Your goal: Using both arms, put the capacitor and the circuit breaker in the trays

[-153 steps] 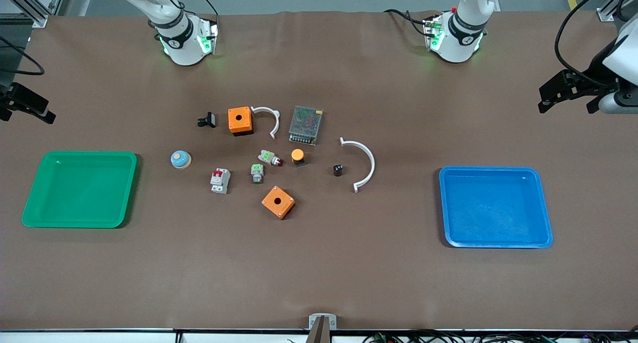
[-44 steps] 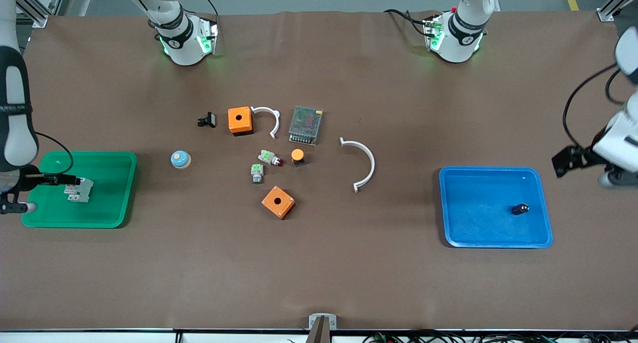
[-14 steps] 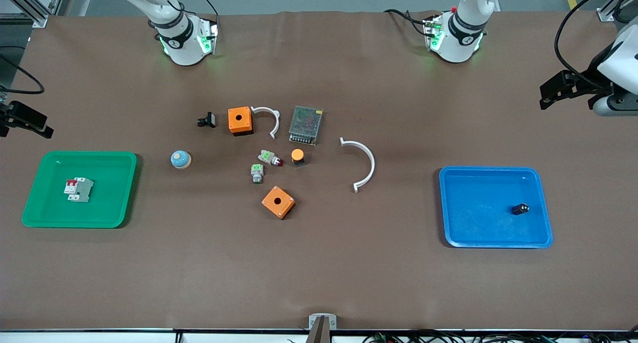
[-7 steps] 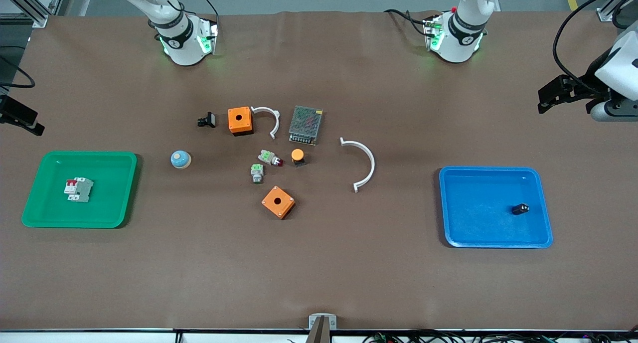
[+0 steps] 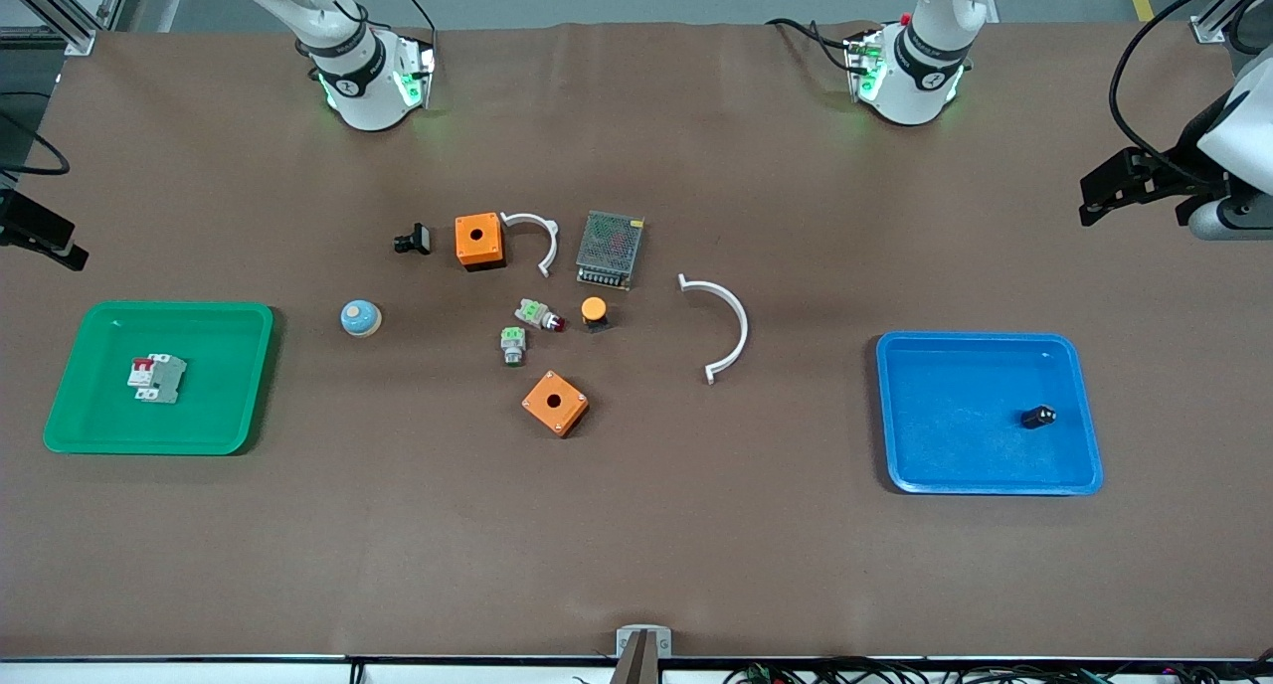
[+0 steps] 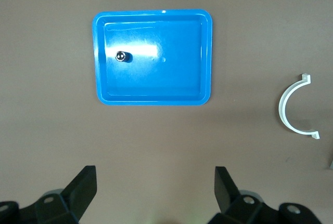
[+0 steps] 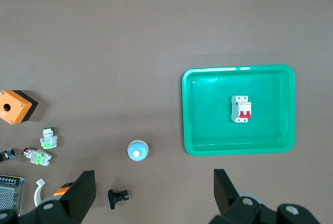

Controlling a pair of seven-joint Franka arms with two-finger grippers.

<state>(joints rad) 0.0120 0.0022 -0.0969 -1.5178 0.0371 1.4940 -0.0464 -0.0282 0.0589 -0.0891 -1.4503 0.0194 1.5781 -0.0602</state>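
Observation:
The capacitor point(image 5: 1038, 417), a tiny black cylinder, lies in the blue tray point(image 5: 900, 465) at the left arm's end of the table; the left wrist view shows the capacitor point(image 6: 121, 55) end-on in that tray point(image 6: 153, 100). The light-grey circuit breaker point(image 5: 156, 378) with red levers lies flat in the green tray point(image 5: 254, 386), and shows as the same breaker point(image 7: 241, 108) in the right wrist view. My left gripper point(image 5: 1104, 192) point(image 6: 154, 182) hangs high, open and empty, over bare table. My right gripper point(image 5: 45, 237) point(image 7: 154, 185) is likewise high, open and empty.
Mid-table lie two orange boxes point(image 5: 479, 241) point(image 5: 555, 403), a mesh-topped power supply point(image 5: 610, 250), two white arc brackets point(image 5: 728, 326) point(image 5: 537, 237), a black clip part point(image 5: 413, 239), a blue dome button point(image 5: 360, 318), an orange-capped button point(image 5: 594, 312) and two green-topped parts point(image 5: 513, 346).
Since the oldest frame the breaker went from mid-table into the green tray and the capacitor into the blue tray. Both grippers have let go and risen; in the last second they barely drift.

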